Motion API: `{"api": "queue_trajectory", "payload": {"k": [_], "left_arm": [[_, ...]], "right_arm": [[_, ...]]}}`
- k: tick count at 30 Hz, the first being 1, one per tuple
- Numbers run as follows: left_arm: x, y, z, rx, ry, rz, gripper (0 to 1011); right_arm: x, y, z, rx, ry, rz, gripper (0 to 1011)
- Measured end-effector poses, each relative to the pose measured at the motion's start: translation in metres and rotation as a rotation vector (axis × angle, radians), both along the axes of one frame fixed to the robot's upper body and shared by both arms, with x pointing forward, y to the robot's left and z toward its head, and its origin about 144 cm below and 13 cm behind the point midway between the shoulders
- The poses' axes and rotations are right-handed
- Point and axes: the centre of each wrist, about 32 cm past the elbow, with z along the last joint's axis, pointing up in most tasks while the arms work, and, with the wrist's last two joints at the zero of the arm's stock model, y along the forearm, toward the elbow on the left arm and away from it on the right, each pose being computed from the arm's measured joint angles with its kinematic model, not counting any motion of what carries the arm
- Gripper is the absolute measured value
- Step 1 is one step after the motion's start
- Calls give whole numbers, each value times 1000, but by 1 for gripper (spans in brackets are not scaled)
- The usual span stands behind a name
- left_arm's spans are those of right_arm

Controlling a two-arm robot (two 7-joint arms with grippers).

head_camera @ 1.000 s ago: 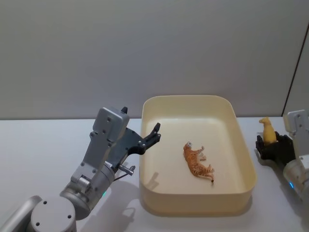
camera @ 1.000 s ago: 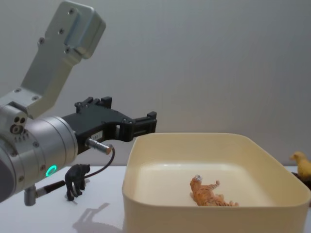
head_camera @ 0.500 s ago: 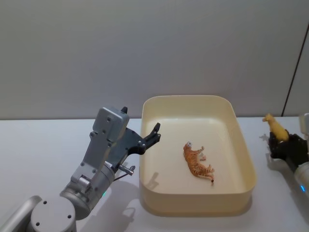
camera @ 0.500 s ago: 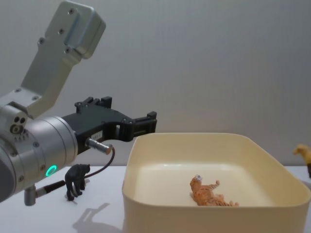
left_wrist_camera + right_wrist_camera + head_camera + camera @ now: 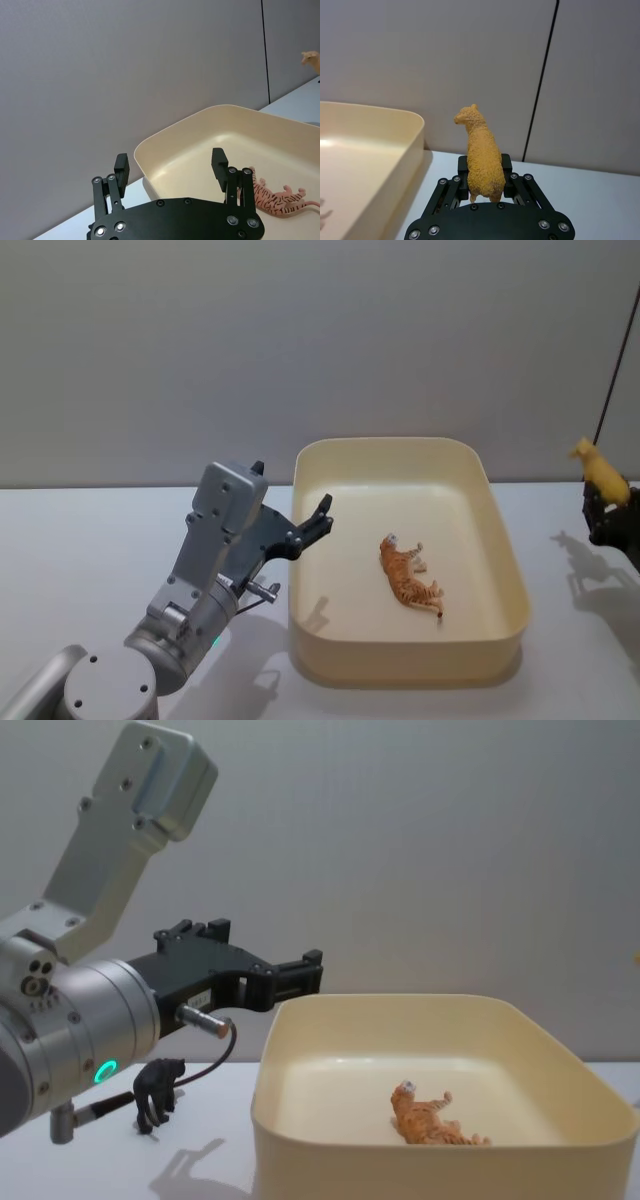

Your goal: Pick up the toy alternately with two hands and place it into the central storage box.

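Yellow toy animal (image 5: pixel 482 155) stands upright in the right gripper (image 5: pixel 485 175), whose jaws are clamped on its lower body. Its head points away from the wrist toward the back wall, and it is held up off the table (image 5: pixel 80 540) at the robot's right. Just to that gripper's left lies the storage box (image 5: pixel 400 443), its right rim the nearest part, so the coming move looks like a short carry leftward over that rim before letting go. Inside, an orange tiger toy (image 5: pixel 408 580) lies on its side near the middle of the floor, long axis running front to back. Across the box, the left gripper (image 5: pixel 310 525) hovers by the left rim with jaws apart and empty. Beyond that arm a black toy animal (image 5: pixel 158 1090) stands on the table, nearer the left arm.
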Motion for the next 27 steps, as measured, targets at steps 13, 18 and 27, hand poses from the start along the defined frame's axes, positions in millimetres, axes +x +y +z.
{"api": "queue_trajectory", "payload": {"k": [13,18,27], "left_arm": [[0,0,0,0,0,0,1002],[0,0,0,0,0,0,1001],[0,0,0,0,0,0,1001]], "right_arm": [[2,12,26,37,-3,155,335],[19,33,32,55,20,238,335],[41,61,34,61,52,321,362]]}}
